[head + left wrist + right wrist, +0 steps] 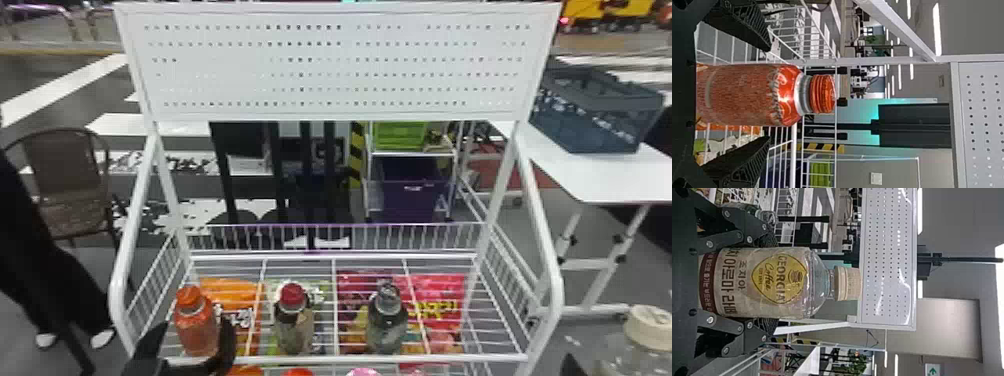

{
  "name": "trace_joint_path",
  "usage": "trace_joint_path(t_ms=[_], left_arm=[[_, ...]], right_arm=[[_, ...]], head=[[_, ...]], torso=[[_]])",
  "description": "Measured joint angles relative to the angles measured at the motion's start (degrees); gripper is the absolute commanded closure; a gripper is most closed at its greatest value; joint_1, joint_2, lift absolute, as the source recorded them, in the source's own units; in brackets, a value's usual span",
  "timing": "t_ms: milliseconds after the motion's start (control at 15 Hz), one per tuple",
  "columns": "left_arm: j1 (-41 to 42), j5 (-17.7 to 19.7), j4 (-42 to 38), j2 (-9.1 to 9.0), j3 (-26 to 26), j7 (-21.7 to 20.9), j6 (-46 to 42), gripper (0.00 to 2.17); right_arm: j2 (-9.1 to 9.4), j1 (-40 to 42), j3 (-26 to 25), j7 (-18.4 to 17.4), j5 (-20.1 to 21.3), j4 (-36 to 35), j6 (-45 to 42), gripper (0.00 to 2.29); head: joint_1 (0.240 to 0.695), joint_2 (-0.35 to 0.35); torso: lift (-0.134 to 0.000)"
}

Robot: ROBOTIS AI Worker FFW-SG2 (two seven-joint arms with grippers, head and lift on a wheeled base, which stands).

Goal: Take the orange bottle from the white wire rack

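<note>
Both fingers of my left gripper (769, 94) stand spread on either side of the orange bottle (746, 96), upright at the left front of the white wire rack (118, 280), so that closing can, I judge, pinch its body evenly. My right gripper (773, 282) is clamped on a cream-capped bottle (777, 284), held off the rack's right side, probably to leave me working room. Between the front rail (380, 358) and the red-capped bottle (294, 325), lifting before drawing back looks safest.
</note>
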Motion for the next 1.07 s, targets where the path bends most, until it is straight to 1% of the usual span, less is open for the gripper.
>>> trace_joint_path(t_ms=[67,133,200,267,333,400,533,667,800,933,1067], left_arm=[[-1.2,0.1,1.2,-0.06,0.0,-0.3,0.0,0.12],[-2.4,0.2,2.6,-0.17,-0.1,-0.5,0.0,0.23],[-3.2,0.4,3.8,-0.26,-0.2,-0.9,0.0,0.56],[-3.6,0.5,4.4,-0.29,-0.3,-1.8,0.0,1.3],[-3.8,0.8,4.8,-0.29,-0.3,-2.6,-0.1,1.95],[-3.8,1.0,4.8,-0.32,-0.2,-2.2,-0.2,2.15],[-3.4,1.5,3.8,-0.34,-0.1,-0.7,-0.2,2.15],[-1.9,1.2,1.1,-0.11,-0.1,-0.2,-0.2,2.15],[0.8,0.7,-4.6,0.48,0.1,1.4,1.3,2.15],[3.9,-0.7,-12.6,0.93,0.5,3.5,7.8,2.15],[8.0,-2.3,-21.9,1.14,1.7,4.2,15.7,2.15]], right_arm=[[0.0,0.0,-0.2,0.0,0.0,0.0,0.1,0.95],[0.0,0.0,-0.4,0.0,-0.1,0.0,0.1,0.95],[0.0,0.2,-0.7,0.0,-0.3,0.0,0.1,0.95],[0.0,0.2,-1.0,0.0,-0.4,0.0,0.1,0.95],[0.0,0.3,-1.2,0.0,-0.5,-0.1,0.1,0.95],[0.0,0.3,-1.3,0.0,-0.5,-0.1,0.1,0.95],[0.0,0.1,-1.3,0.0,-0.6,-0.2,0.2,0.95],[0.0,0.0,-1.2,0.0,-0.6,-0.2,0.5,0.95],[0.0,-0.2,-1.1,0.0,-0.5,-0.2,0.6,0.95],[0.0,-0.2,-0.9,0.0,-0.5,-0.2,0.7,0.95],[0.0,-0.2,-0.8,0.0,-0.5,-0.3,0.7,0.95]], head=[[0.499,0.0],[0.499,0.0],[0.499,0.0],[0.499,0.0],[0.499,0.0],[0.499,0.0],[0.499,0.0],[0.499,0.0],[0.499,0.0],[0.499,0.0],[0.499,0.0]], torso=[[0.0],[0.0],[0.0],[0.0],[0.0],[0.0],[0.0],[0.0],[0.0],[0.0],[0.0]])
